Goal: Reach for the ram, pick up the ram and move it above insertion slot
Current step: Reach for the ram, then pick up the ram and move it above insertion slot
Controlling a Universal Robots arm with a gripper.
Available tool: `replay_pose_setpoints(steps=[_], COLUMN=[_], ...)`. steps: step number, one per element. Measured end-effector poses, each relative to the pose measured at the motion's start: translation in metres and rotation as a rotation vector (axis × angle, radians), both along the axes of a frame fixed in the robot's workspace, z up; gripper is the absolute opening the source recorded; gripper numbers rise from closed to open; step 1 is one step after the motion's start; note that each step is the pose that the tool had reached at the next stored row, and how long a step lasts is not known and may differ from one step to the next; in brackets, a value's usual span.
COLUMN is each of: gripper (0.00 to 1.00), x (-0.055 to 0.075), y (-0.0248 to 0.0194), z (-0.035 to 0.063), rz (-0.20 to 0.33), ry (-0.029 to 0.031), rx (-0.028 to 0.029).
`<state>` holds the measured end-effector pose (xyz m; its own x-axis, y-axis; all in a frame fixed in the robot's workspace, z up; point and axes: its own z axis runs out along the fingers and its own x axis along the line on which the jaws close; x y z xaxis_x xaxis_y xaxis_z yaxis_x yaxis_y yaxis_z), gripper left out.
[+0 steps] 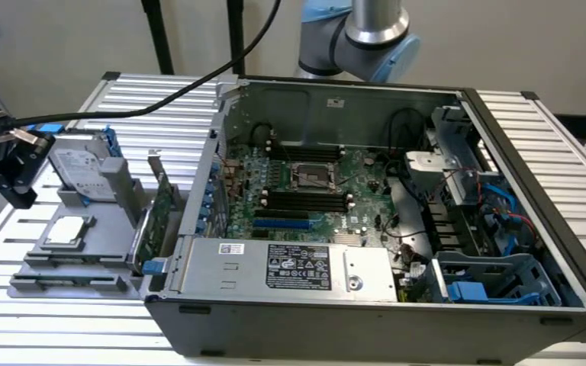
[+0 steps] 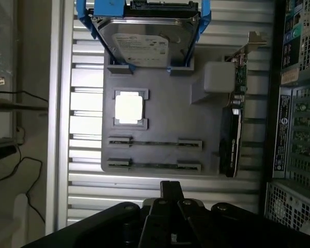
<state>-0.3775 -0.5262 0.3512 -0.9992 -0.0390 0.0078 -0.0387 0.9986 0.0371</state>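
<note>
My gripper (image 1: 10,171) hangs over the exterior view's left edge, beside a grey fixture tray (image 1: 39,286). In the wrist view the gripper (image 2: 170,192) sits just off the tray's edge (image 2: 109,72), nearest two long narrow holders (image 2: 155,143) (image 2: 155,167). Each holder carries a thin dark line. I cannot tell whether that line is the ram seen edge-on; no green stick shows plainly. The black memory slots (image 1: 305,200) lie on the motherboard inside the open computer case (image 1: 375,320), far from the gripper.
The tray also holds a hard drive (image 2: 144,44) in a blue bracket, a square processor (image 2: 129,108) and an upright expansion card (image 2: 232,132) with a metal bracket. A black cable (image 1: 150,105) hangs in the air above the slatted table (image 1: 59,335). The case wall stands beside the tray.
</note>
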Motion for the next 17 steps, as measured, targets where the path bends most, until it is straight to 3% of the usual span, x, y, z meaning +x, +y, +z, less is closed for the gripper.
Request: replay_pose_setpoints(steps=[4, 17], gripper=[0.11, 0.11], x=[-0.0007, -0.0007], y=[0.0, 0.0], z=[-0.0015, -0.0016], rz=[0.019, 0.019], ry=[0.0, -0.0001], rx=[-0.0083, -0.0082])
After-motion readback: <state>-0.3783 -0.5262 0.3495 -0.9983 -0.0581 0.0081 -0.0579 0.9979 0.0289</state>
